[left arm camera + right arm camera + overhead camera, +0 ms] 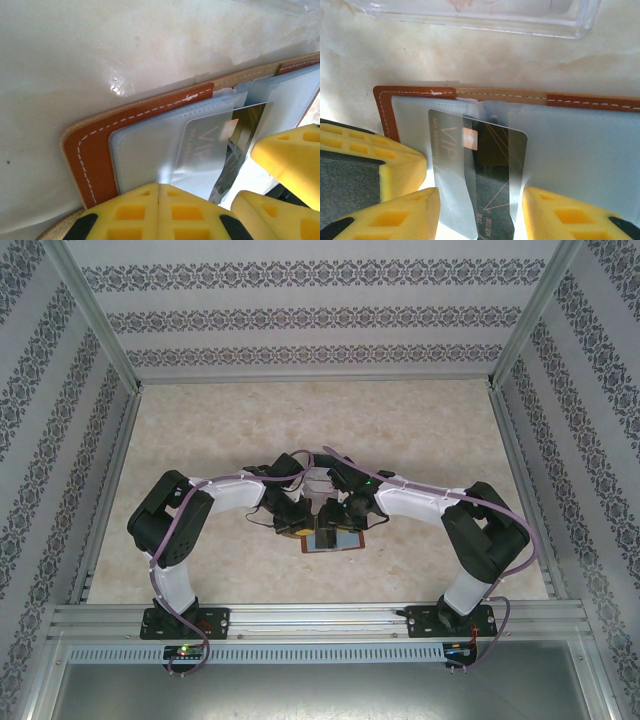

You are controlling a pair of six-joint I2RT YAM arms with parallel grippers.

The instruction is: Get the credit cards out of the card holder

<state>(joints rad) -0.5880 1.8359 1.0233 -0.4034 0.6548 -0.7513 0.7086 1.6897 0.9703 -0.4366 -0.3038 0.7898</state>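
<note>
Left hand [159, 200]: closed tight, tips on reddish-brown leather bifold card holder [415, 92], 6 o'clock of beige worktop [420, 430] centre.
Right hand [480, 220]: fingers parted, astride dark translucent VIP credit card [490, 165], partly out, not clamped.
Risk: thin card slips from the pinch; holder drags along.

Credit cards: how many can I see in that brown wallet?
1. A card marked VIP lies half out of a grey-blue pocket near the card holder's fold. More may be hidden inside the pockets.
</note>
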